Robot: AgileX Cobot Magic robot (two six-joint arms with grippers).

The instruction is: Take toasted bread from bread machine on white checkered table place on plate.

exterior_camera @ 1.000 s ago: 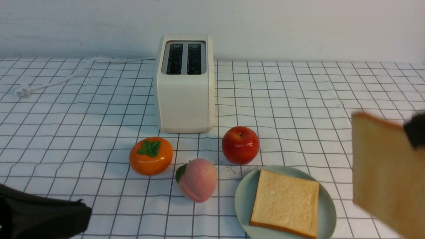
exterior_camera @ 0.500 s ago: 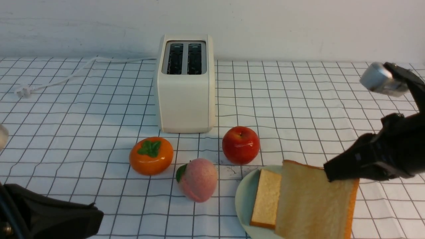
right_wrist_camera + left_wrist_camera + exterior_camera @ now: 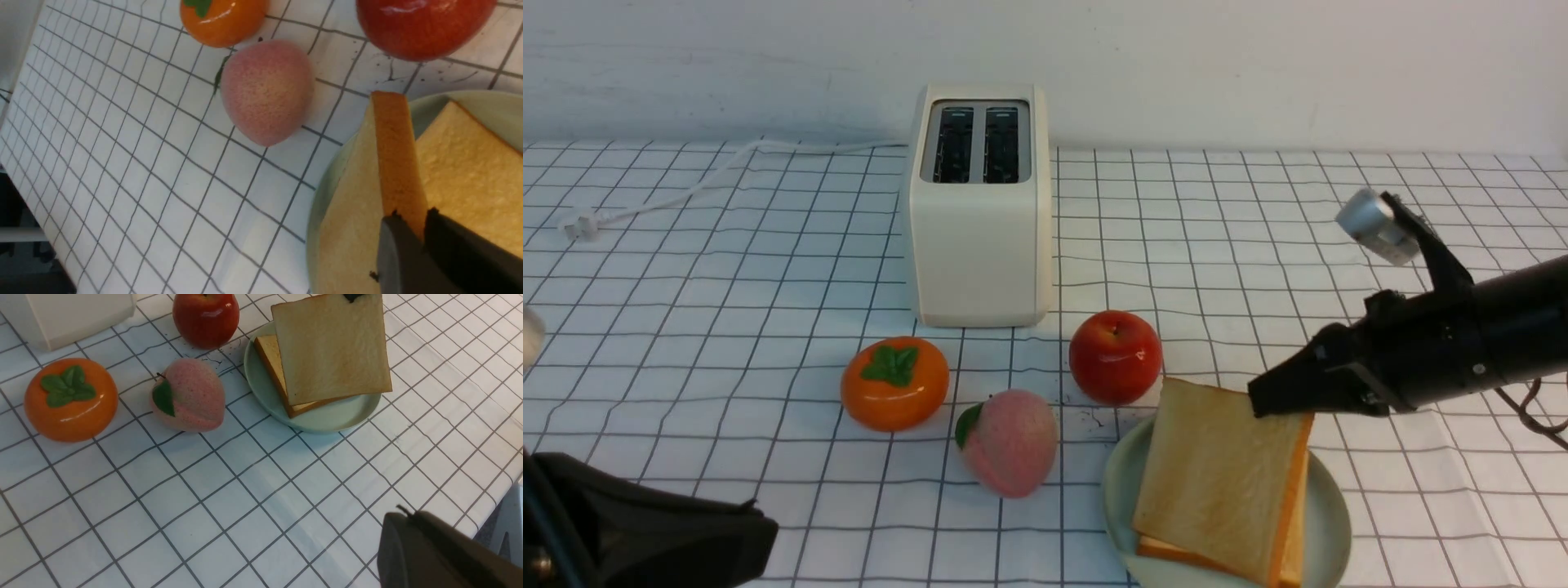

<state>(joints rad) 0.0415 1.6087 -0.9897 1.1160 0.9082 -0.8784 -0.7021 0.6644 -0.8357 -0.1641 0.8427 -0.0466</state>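
- Toast location: both slices are out of the toaster; its two slots show dark and empty.
- Lower slice lies flat on the plate, near the front of the table.
- Upper slice hangs tilted over the lower slice, far right corner raised, near edge low. Whether the two slices touch cannot be told.
- Right gripper: jaws are clamped on the crust at that raised corner. The right wrist view shows one finger on each face of the slice.
- Left gripper: jaws are closed on nothing, high at the near left, well apart from the plate.
- Handling, judged: expect the toast to be light, fairly stiff across its face and crumbly at the crust. It will likely dent under hard pressure, so keep the grip light. The porous faces should give good friction, so slip is unlikely.
- Grip point: hold at a crust edge or corner, one finger per face. A corner hold lets the slice swing, so lower it slowly.
- Step in hand, judged: laying the second slice onto the first. Level it over the plate before you open the jaws, or it may slide off.
- Clearance: the apple sits just beside the plate's far rim and the peach near its left rim. Keep the slice off both.
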